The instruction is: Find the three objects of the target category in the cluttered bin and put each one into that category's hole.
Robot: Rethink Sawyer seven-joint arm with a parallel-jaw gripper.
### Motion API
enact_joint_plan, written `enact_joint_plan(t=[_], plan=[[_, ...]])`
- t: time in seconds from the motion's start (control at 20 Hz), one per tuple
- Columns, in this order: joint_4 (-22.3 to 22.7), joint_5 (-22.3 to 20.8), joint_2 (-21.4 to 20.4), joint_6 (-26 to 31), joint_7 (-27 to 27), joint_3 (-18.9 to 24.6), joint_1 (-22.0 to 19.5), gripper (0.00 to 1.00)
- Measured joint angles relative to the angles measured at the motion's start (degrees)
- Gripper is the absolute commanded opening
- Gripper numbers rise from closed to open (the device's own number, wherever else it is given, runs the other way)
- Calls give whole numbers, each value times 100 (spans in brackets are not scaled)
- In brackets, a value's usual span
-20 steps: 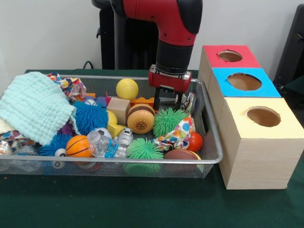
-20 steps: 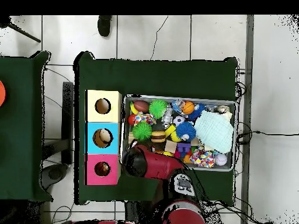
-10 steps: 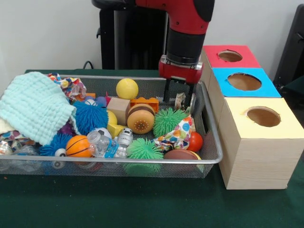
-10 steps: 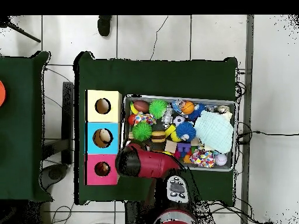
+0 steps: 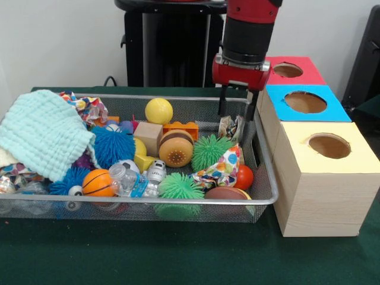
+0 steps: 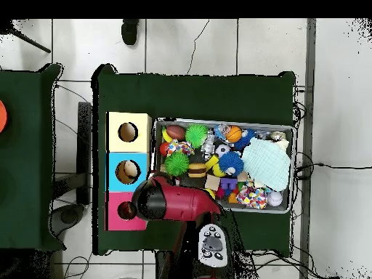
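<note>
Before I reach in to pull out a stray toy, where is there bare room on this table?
Free: the green cloth in front of the bin, and the strip beyond the bin in the overhead view. Crowded: the bin itself, packed with toys and a towel; the boxes sit tight beside it, with the gripper at that gap.

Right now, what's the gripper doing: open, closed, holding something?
Gripper: open, holding nothing, raised over the bin's back corner beside the boxes.

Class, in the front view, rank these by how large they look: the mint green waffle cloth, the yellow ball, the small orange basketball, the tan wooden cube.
1. Mint green waffle cloth
2. Tan wooden cube, yellow ball and small orange basketball look alike; the basketball's nearness makes ranking unsure.
</note>
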Motion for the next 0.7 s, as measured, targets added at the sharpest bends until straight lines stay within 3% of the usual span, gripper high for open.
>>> enact_joint_plan(t=[0.35,0.7], plan=[[-259,47,-97,328,0,7,83,100],[-807,62,133,336,0,-7,293,100]])
